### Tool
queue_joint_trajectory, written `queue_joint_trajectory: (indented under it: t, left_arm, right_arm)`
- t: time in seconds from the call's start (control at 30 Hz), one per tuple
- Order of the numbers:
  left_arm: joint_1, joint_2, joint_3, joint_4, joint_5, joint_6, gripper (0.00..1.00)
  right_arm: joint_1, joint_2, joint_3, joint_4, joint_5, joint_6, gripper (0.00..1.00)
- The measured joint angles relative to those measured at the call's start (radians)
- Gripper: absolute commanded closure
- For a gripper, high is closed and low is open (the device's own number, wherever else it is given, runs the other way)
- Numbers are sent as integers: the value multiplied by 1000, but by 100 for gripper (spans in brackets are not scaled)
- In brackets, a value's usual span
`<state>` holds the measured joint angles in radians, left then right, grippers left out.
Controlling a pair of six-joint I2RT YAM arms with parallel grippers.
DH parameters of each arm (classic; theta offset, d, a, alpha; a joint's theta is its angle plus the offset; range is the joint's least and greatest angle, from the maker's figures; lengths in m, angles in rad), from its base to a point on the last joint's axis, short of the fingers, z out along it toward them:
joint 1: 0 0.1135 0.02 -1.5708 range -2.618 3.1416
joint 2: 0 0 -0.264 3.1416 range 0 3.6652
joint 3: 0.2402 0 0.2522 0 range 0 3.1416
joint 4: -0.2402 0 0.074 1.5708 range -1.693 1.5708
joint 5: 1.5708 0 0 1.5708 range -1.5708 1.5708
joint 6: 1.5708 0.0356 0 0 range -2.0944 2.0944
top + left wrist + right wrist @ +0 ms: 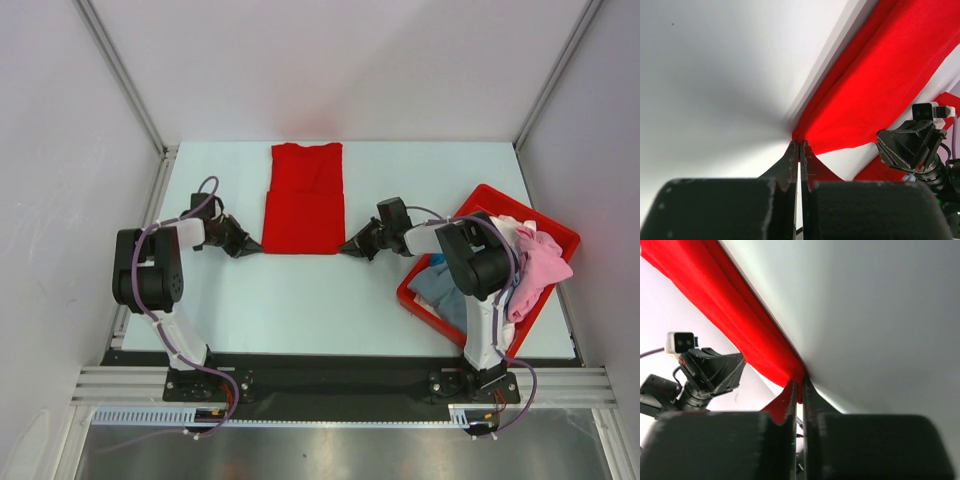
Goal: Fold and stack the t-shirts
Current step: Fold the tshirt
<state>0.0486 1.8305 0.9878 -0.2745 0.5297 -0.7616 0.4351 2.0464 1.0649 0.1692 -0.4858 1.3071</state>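
The pale table spreads out in front of my two bases. The red t-shirt lies on it, middle and far from me, folded into a long upright strip. Its collar end points away and its near hem runs straight across between my two arms.

To my right, at the table's edge, sits the red bin, turned at an angle. A pink t-shirt hangs over its right rim, with a white t-shirt bunched beside it. A grey-blue t-shirt lies crumpled in the bin's near left part, partly behind my right arm.

My left fingers are low at the near left corner of the red t-shirt. In the left wrist view they are pressed together with the red cloth pinched at their tips, and the fold runs away from them.

My right fingers mirror this at the near right corner. In the right wrist view they are closed on the red corner, with only a thin slit left between them.
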Motion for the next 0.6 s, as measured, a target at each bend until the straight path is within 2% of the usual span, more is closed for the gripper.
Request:
queue_joint_trajectory:
  t: [0.3, 0.43, 0.6]
  left_arm:
    - [-22, -40, -21, 2, -12, 47, 100]
    - [-60, -143, -122, 27, -28, 46, 100]
    - [-100, -325, -277, 29, -39, 27, 100]
  right_arm:
    - [-4, 19, 27, -10, -51, -135, 100]
    - [10, -14, 4, -26, -41, -235, 100]
    - [50, -148, -136, -74, -18, -332, 100]
